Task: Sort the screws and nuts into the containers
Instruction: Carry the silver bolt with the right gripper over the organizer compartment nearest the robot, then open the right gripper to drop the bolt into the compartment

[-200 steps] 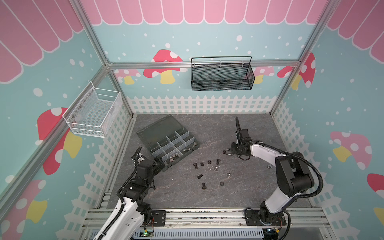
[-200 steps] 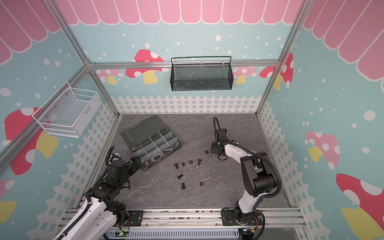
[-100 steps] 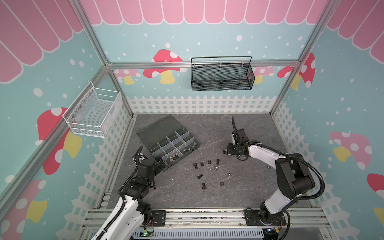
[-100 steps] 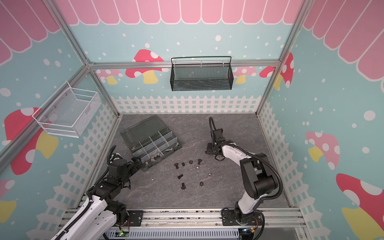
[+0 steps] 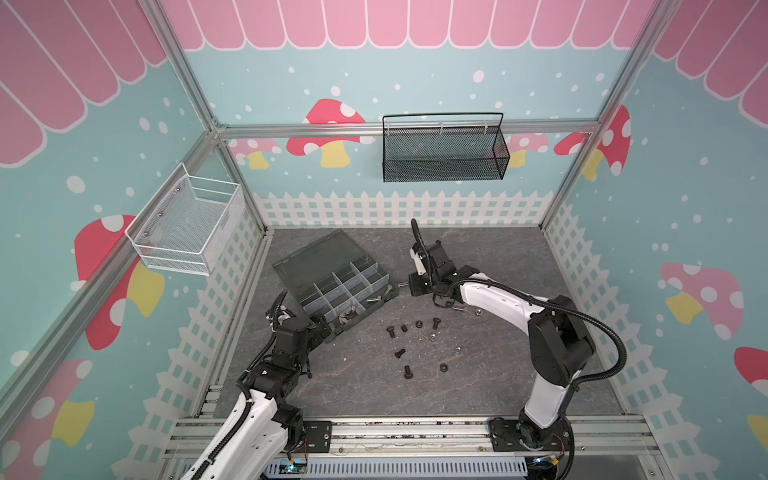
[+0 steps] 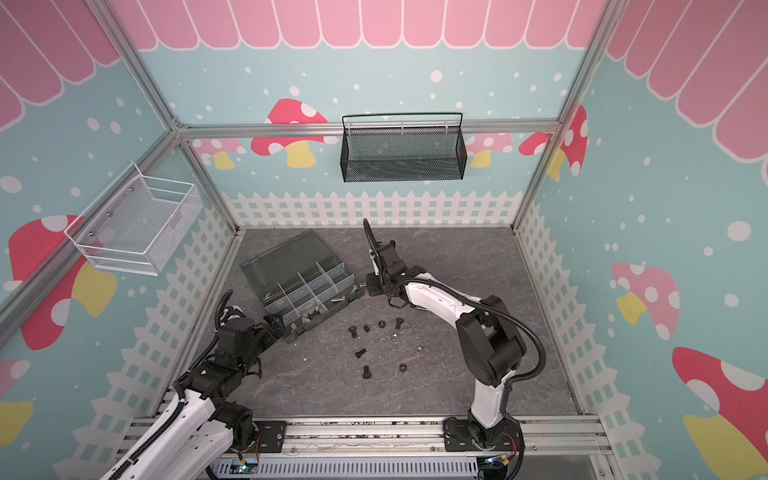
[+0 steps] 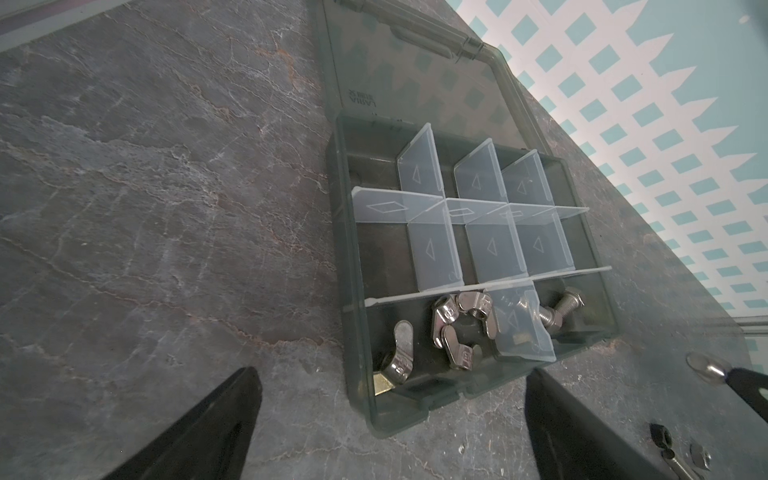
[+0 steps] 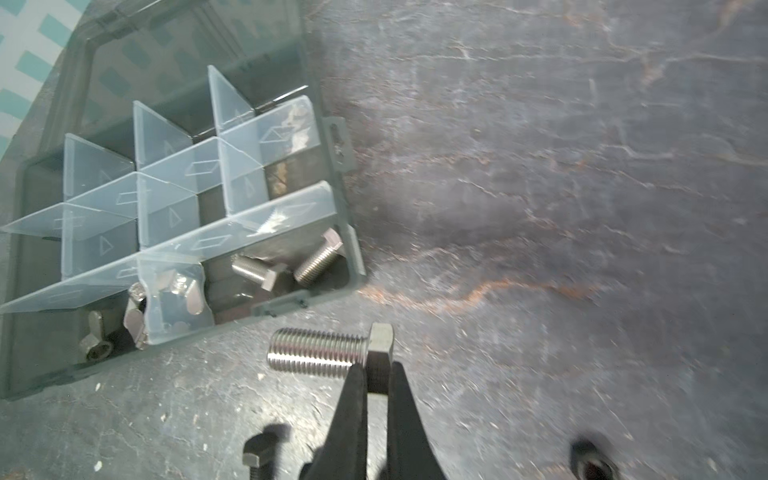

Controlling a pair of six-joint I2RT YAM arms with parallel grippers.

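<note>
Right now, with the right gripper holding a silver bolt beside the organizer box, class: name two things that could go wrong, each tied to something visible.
1. The right gripper pinches the silver bolt only by its hex head, with the shank jutting sideways; it might pivot or slip out.
2. In the organizer box, the stored silver bolts lie beside the wing nuts, across one thin clear divider; a slightly off release could mix them.

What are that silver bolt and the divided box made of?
The silver bolt: probably steel, bright and shiny, with crisp cut threads. The organizer box: smoky grey see-through plastic; the fence pattern shows through its lid. Its dividers are clearer frosted plastic.
</note>
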